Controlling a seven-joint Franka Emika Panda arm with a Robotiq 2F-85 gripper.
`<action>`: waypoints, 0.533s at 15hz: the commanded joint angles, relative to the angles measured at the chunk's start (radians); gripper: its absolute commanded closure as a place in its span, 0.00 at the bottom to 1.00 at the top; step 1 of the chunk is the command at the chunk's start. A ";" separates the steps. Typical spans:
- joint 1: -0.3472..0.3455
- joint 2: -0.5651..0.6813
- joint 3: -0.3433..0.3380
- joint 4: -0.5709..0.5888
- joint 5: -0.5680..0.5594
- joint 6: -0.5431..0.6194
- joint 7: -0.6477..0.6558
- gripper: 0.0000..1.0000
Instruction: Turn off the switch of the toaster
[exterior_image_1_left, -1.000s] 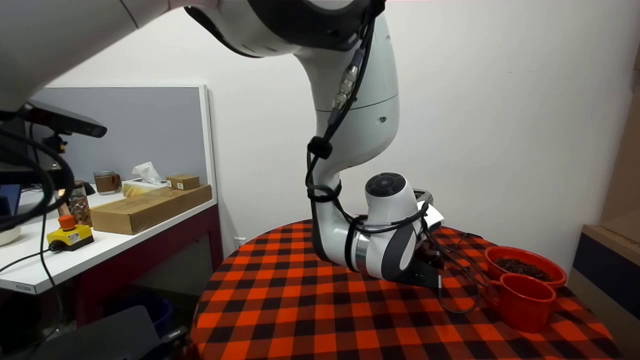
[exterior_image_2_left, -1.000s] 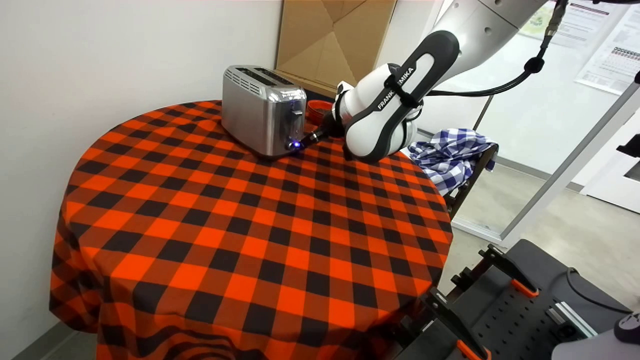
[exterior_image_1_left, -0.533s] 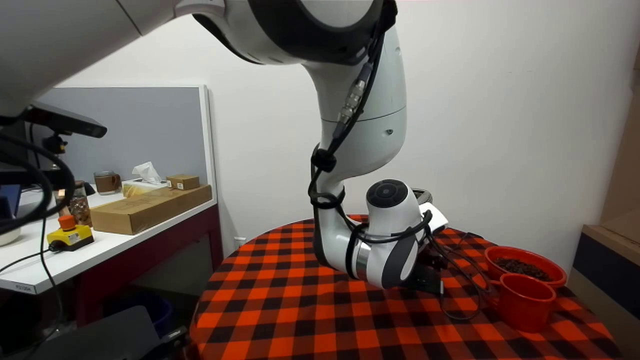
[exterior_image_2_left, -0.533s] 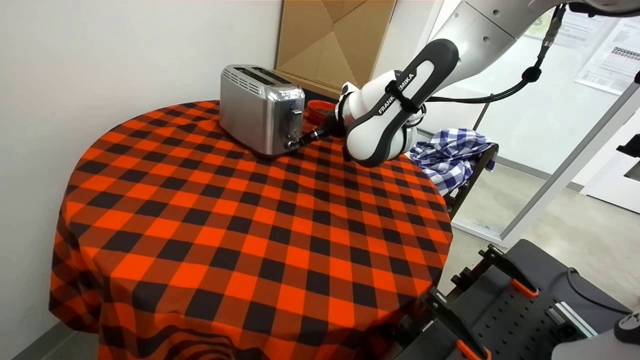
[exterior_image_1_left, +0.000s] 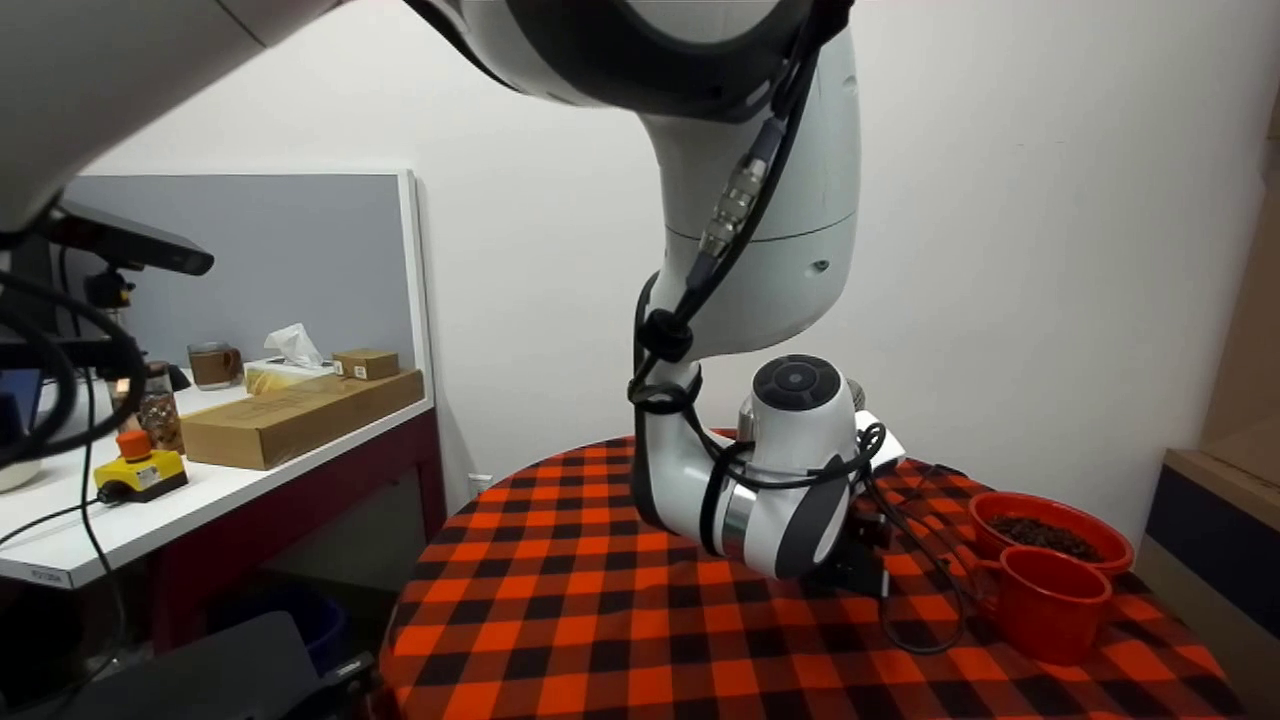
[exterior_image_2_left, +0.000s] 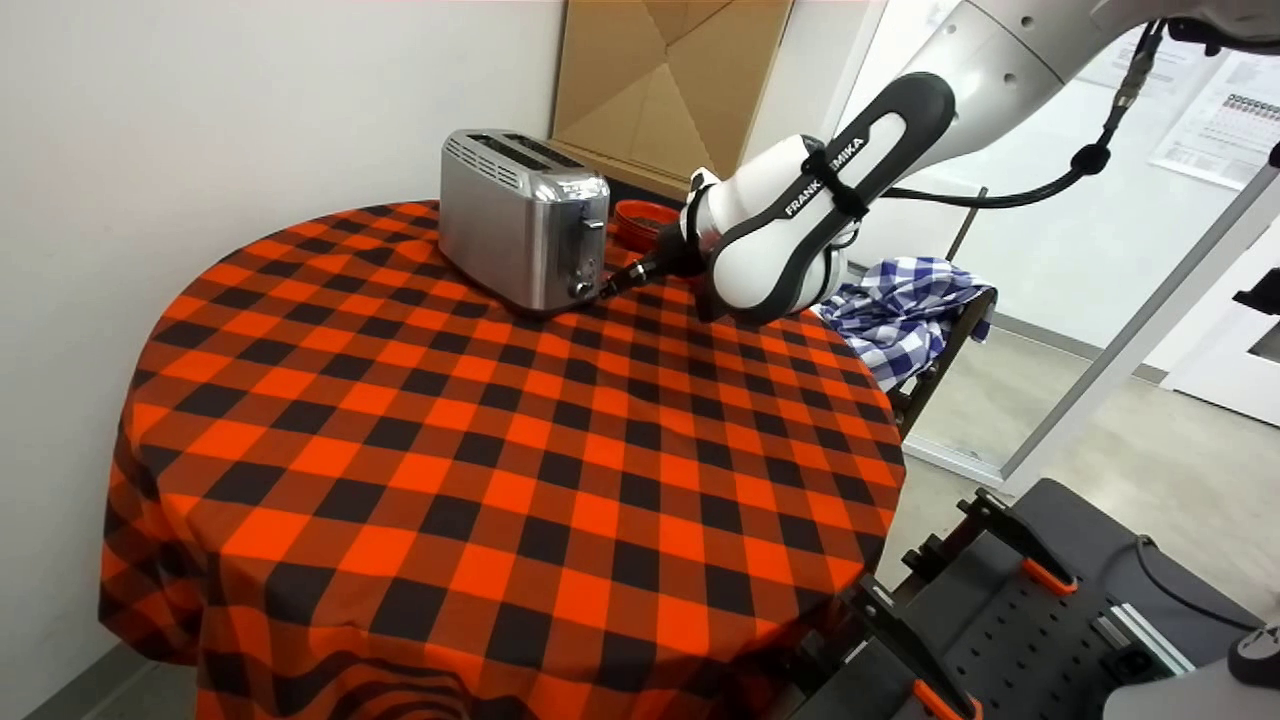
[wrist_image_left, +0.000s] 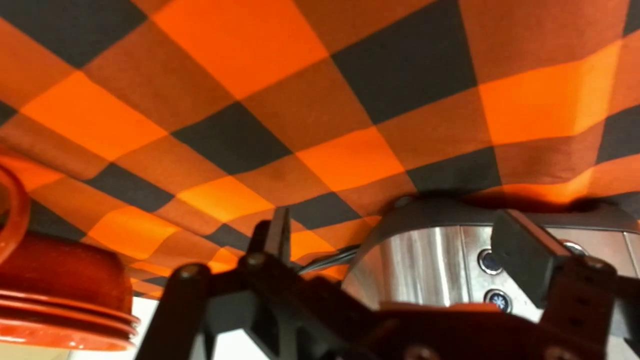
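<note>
The shiny silver toaster stands upright on the checked table, with its lever and a round knob on the end facing my arm. No light shows at the knob. In the wrist view the toaster's front has round buttons, partly hidden by one finger. My gripper is open with nothing between its fingers. In an exterior view its tip is close beside the knob; I cannot tell if it touches. In an exterior view my arm hides most of the toaster.
A red cup and a red bowl of dark bits stand beside the arm. Red ware also shows at the wrist view's left. A dark cord lies by the toaster. A white wall stands behind the table.
The blue light at the toaster's knob was lit one second ago and is now off. The toaster shifted very slightly. My gripper has moved back a little from the knob.
</note>
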 joint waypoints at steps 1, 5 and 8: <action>-0.127 -0.041 0.094 -0.083 -0.080 -0.042 0.006 0.00; -0.249 -0.063 0.161 -0.171 -0.157 -0.021 0.001 0.00; -0.311 -0.083 0.185 -0.221 -0.181 -0.010 0.006 0.00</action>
